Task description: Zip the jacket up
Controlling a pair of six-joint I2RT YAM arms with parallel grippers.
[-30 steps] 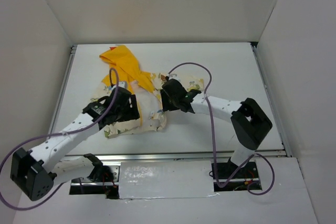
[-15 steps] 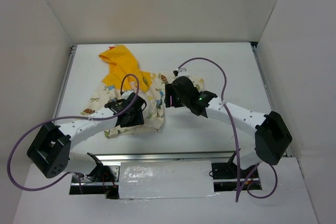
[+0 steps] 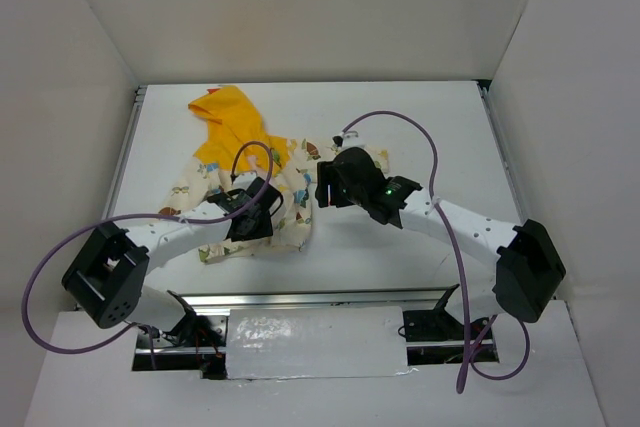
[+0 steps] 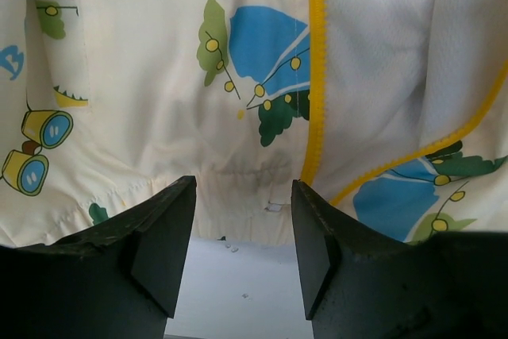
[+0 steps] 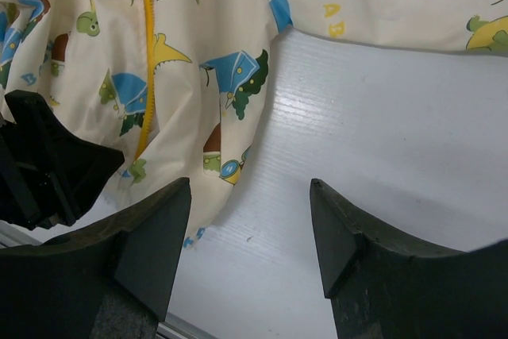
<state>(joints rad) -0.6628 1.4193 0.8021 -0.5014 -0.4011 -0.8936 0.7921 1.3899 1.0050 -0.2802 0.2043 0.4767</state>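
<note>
**Both hands open at the jacket's lower edge, nothing gripped**

Jacket (image 3: 240,132): lies on the left half of the desk (image 3: 430,127), its yellow hood towards the far left corner and its cream printed body towards the arms. Partly covered by both arms in the overhead view.

Left hand (image 4: 242,188): fingers moderately apart, with nothing between them. The tips sit at the jacket's near hem, and bare desk shows in the gap below the hem. The yellow zip tape (image 4: 316,77) runs away from the right finger. To its right the white lining is exposed, so the front is not closed here. Contact between the tips and the fabric cannot be confirmed.

Right hand (image 5: 250,188): fingers moderately apart and holding nothing. It hangs over bare desk just beside the jacket's curved edge, and the fabric is clear of both fingers. The zip tape lies to its left
</note>
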